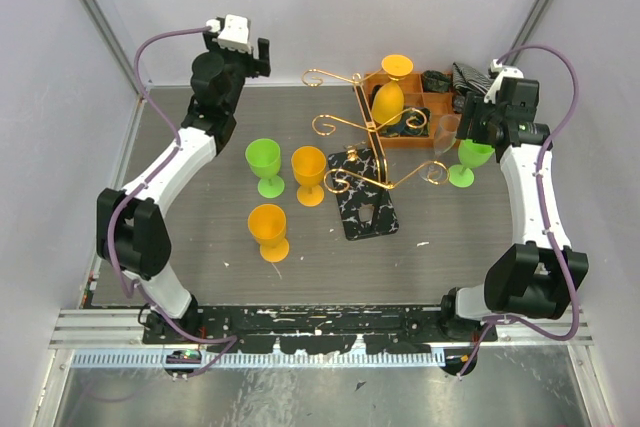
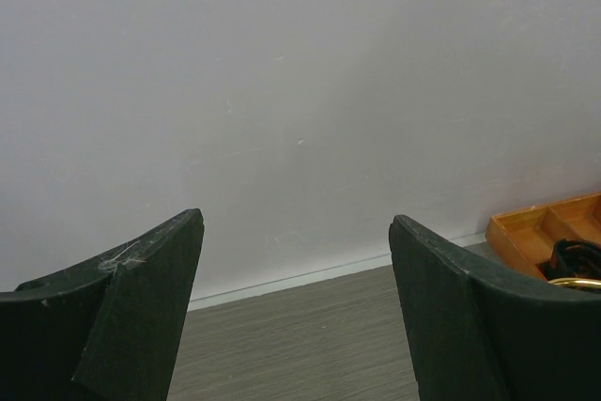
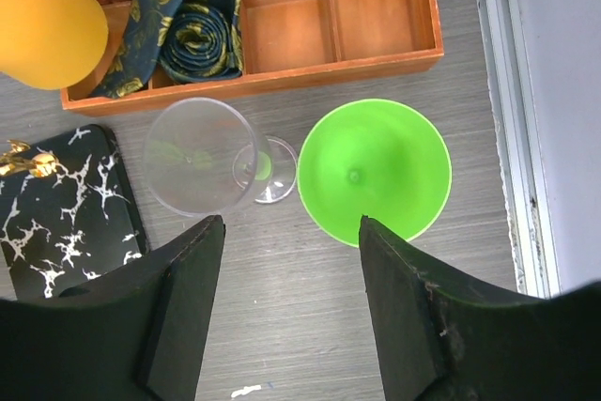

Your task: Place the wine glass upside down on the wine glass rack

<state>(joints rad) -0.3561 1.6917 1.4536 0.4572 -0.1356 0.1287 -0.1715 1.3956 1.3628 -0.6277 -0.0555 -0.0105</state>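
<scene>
The wine glass rack (image 1: 352, 127) is a gold wire stand on a black-and-white marbled base (image 1: 366, 209) at mid-table. An orange wine glass (image 1: 389, 97) hangs upside down on its far arm. A clear wine glass (image 3: 199, 156) and a green wine glass (image 3: 376, 170) stand upright side by side just beyond my right gripper (image 3: 291, 232). That gripper is open, looks down at a slant, and has only bare table between its fingers. It hovers over the green glass (image 1: 471, 159) in the top view. My left gripper (image 2: 296, 227) is open and empty, raised at the far left (image 1: 258, 55) and facing the wall.
An orange compartment tray (image 3: 379, 55) holds a rolled patterned tie (image 3: 188, 25) behind the two glasses. A green glass (image 1: 264, 165) and two orange glasses (image 1: 308, 173) (image 1: 268, 230) stand left of the rack. The table's metal edge rail (image 3: 512, 138) runs along the right.
</scene>
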